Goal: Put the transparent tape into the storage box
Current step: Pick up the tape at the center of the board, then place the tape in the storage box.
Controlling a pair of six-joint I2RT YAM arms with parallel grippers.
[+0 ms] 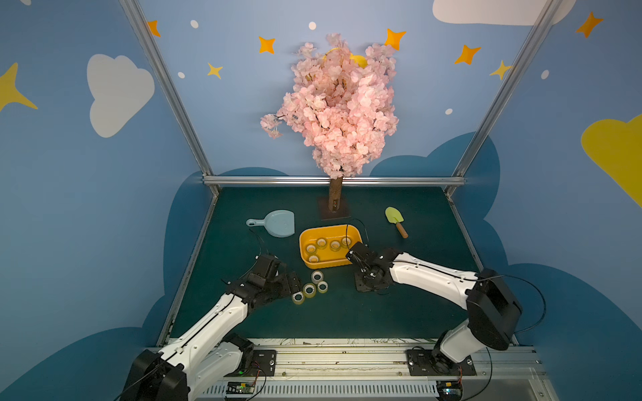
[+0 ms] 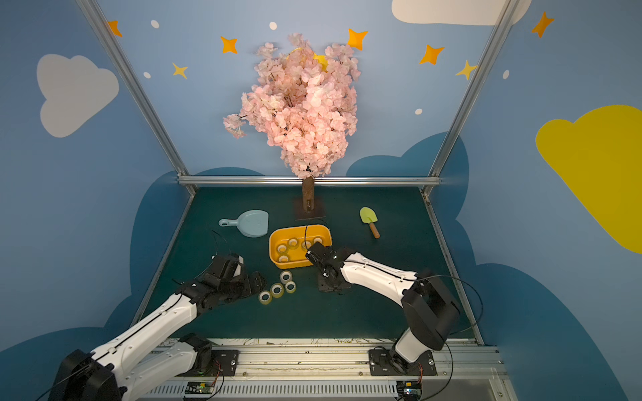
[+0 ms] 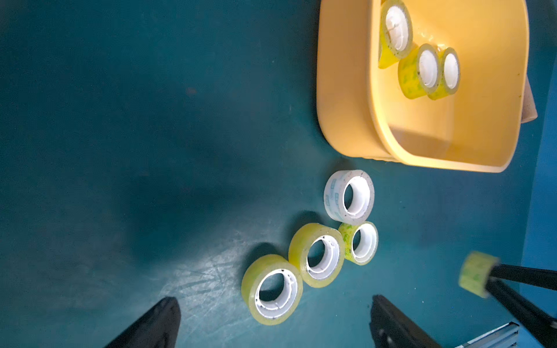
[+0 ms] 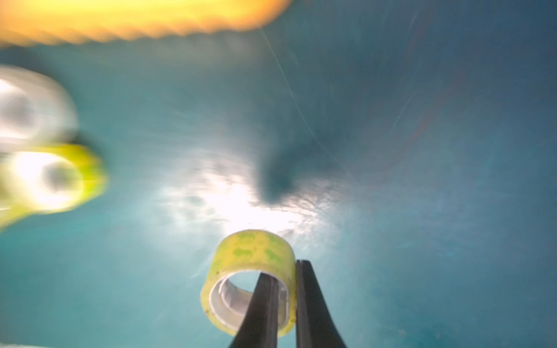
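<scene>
Right claw (image 4: 294, 266): clamped on the wall of a transparent tape roll (image 4: 250, 253), which is held above the counter (image 4: 422, 211), beside the storage box (image 1: 326, 262).
Left claw (image 3: 274, 301): spread wide, empty.
Loose rolls (image 3: 316, 256): four are grouped on the counter.

**Even light overhead, one smeared wrist view**

Both top views are evenly lit and sharp, the frame posts (image 1: 166, 90) leaning outward at the wide-angle edges. In the left wrist view, white glare streaks the mat (image 3: 196, 280) beside crisp, shadowed tape rolls (image 3: 297, 250). The right wrist view is motion-blurred, with the storage box (image 4: 135, 18) smeared and only the held tape roll (image 4: 250, 250) sharp.
</scene>
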